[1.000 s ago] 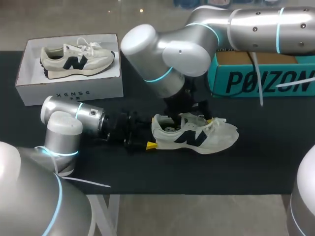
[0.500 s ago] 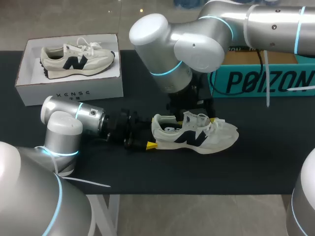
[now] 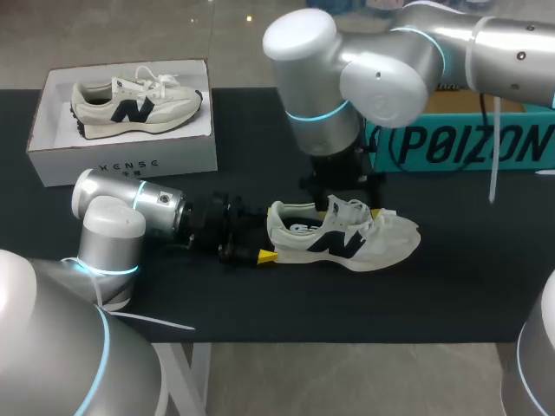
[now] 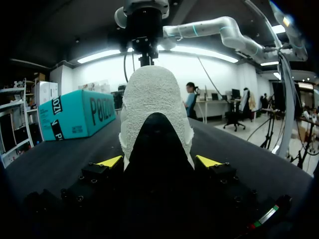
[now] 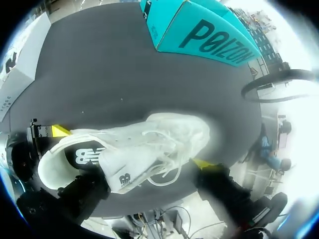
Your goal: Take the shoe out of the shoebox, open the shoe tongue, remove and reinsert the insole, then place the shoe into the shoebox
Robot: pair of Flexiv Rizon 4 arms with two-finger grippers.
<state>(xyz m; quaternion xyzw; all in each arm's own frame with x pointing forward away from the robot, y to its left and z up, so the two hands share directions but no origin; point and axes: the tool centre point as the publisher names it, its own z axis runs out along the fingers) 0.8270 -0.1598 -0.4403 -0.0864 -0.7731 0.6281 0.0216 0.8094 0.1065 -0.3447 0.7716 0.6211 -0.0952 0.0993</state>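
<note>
A cream shoe (image 3: pixel 347 238) with a dark logo lies on its sole on the black table (image 3: pixel 260 303), toe to the right. My left gripper (image 3: pixel 263 246) lies low at the heel. In the left wrist view the heel (image 4: pixel 155 104) sits tight between its yellow fingertips (image 4: pixel 109 162), so the gripper (image 4: pixel 158 162) is shut on the shoe. My right gripper (image 3: pixel 347 206) points down over the laces. In the right wrist view its fingers stand wide beside the shoe (image 5: pixel 149 137), the raised tongue (image 5: pixel 122 174) lies between them, and the gripper (image 5: pixel 147 179) is open.
A white shoebox (image 3: pixel 121 160) at the back left holds a second, matching shoe (image 3: pixel 134 102). A teal box (image 3: pixel 460 143) stands at the back right, just behind my right arm. Bare black table lies in front of the shoe.
My right arm has swung to the right above the shoe, its gripper staying over the laces. The left arm and the shoe have not moved.
</note>
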